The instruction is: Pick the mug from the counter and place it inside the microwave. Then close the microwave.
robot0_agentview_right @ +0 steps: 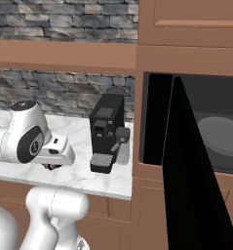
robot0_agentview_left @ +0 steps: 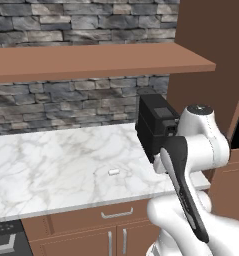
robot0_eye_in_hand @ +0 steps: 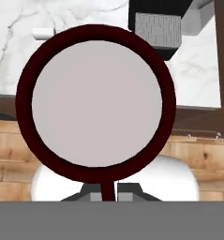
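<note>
Mug clamped in my jaws, lifted off the marble.

My gripper [robot0_eye_in_hand: 104, 196] pinches the mug [robot0_eye_in_hand: 95, 104] by its handle, pale inside facing me. Beyond lies the counter [robot0_eye_in_hand: 197, 75] with the coffee machine [robot0_agentview_right: 107, 133]; farther right, the microwave [robot0_agentview_right: 220, 122] stands with its door swung open.
</note>
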### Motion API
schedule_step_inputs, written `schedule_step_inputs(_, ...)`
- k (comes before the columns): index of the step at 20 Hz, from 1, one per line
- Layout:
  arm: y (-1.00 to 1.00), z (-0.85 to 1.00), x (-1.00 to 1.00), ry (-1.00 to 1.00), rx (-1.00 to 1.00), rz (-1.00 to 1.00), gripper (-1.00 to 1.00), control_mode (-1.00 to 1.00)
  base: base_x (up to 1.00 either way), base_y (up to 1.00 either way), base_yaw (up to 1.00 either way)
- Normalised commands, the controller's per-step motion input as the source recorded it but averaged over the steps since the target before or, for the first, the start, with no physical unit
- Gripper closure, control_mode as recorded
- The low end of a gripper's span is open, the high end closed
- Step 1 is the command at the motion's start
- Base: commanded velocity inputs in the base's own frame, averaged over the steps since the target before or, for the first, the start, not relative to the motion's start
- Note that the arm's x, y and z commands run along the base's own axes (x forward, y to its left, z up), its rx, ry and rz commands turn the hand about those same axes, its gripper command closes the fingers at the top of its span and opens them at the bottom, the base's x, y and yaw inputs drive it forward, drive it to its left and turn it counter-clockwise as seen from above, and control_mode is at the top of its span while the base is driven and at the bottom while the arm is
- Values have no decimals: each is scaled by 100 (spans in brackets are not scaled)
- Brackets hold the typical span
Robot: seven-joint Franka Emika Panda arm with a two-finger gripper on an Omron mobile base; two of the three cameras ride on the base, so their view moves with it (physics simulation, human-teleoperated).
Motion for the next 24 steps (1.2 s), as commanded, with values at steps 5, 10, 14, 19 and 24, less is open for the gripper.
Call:
schedule_step_inputs(5,0,39,-32,-6,0,-5,100,-100,0,0,0)
schedule_step_inputs(10,0,36,-37,-11,0,-1,100,-100,0,0,0)
schedule_step_inputs(14,0,39,-38,-15,0,0,100,-100,0,0,0)
schedule_step_inputs(19,0,26,-16,-13,0,0,100,-100,0,0,0)
schedule_step_inputs(24,0,19,-2,-7,0,0,100,-100,0,0,0)
